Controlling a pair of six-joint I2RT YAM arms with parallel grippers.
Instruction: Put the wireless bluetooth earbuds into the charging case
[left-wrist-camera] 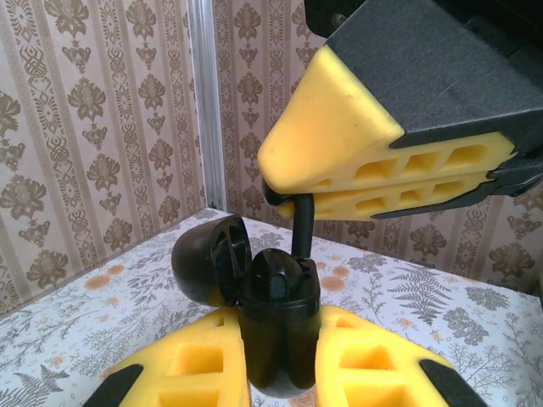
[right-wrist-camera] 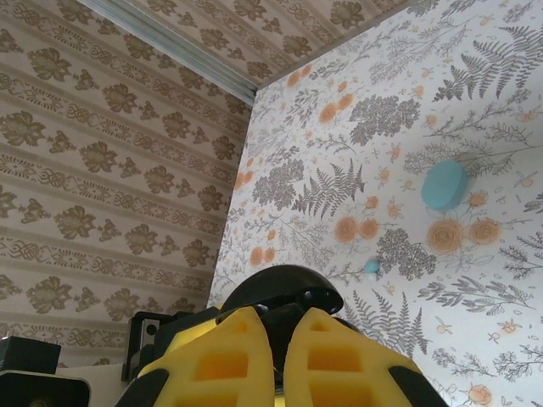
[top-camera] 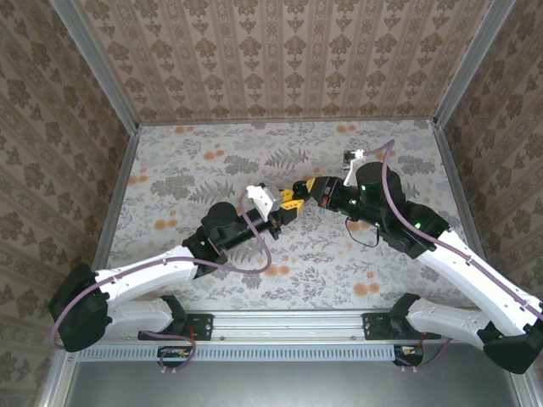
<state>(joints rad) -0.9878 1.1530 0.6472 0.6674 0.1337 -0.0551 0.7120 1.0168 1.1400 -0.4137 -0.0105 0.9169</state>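
Left wrist view is showing the left gripper [left-wrist-camera: 280, 324] clamping its yellow fingers around the black charging case [left-wrist-camera: 273, 335], which is standing upright between them with its lid [left-wrist-camera: 208, 263] swung back to the left. Just above, the right gripper [left-wrist-camera: 273, 185] is pinching a black earbud [left-wrist-camera: 301, 225] by its thin stem, fingers pressed together on it; the stem is running down from the fingertips to the case's uncovered top, though whether the bud is fully seated there cannot be told. From the top external camera, the left gripper [top-camera: 288, 202] and the right gripper [top-camera: 312, 188] are meeting tip to tip over the middle of the flowered table [top-camera: 212, 170], both arms reaching inward. From the right wrist camera, the right gripper [right-wrist-camera: 278, 318] is pointing at the rounded black charging case [right-wrist-camera: 284, 287] just past its fingertips. Farther out on the table, a tiny teal earbud [right-wrist-camera: 372, 266] is lying by itself, and a round teal object [right-wrist-camera: 445, 185] is resting beyond it, the two apart from each other
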